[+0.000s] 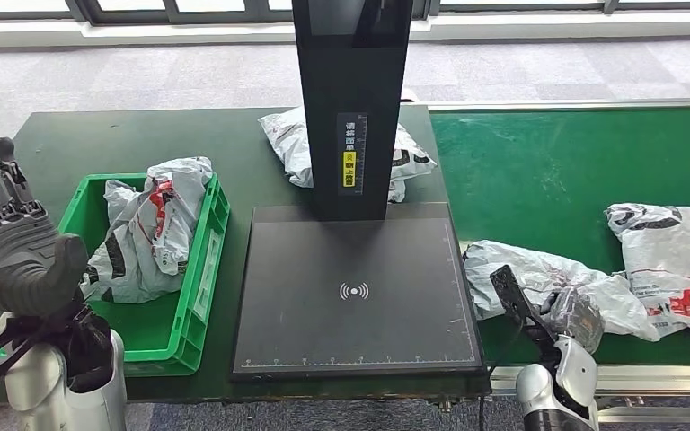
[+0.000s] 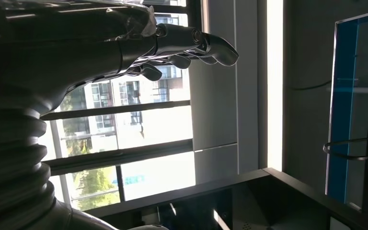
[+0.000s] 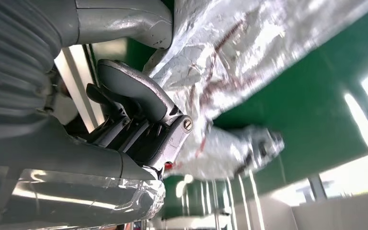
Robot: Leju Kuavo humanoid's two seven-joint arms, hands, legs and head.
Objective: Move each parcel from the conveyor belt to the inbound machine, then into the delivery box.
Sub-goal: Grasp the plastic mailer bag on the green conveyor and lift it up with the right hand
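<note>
Head view places the right hand (image 1: pixel 539 310) at 4 o'clock, fingers pressed into the nearest crumpled silver-white plastic parcel (image 1: pixel 548 283) on the green conveyor belt (image 1: pixel 548 162); the right wrist view shows the fingers curled into the palm with no film between them and the thumb, so the hand appears to be closed and empty. This parcel lies at the belt edge beside the flat black scanning plate of the inbound machine (image 1: pixel 355 287), a short transfer. A second silver parcel with red print (image 1: pixel 674 260) waits at 3 o'clock. The left hand (image 1: pixel 9 242) is raised at 8 o'clock, released and empty, clear of the green plastic delivery box (image 1: pixel 199 278), which holds a bagged parcel (image 1: pixel 148 233). Another parcel (image 1: pixel 292 144) lies behind the machine's black column (image 1: pixel 350 99).
</note>
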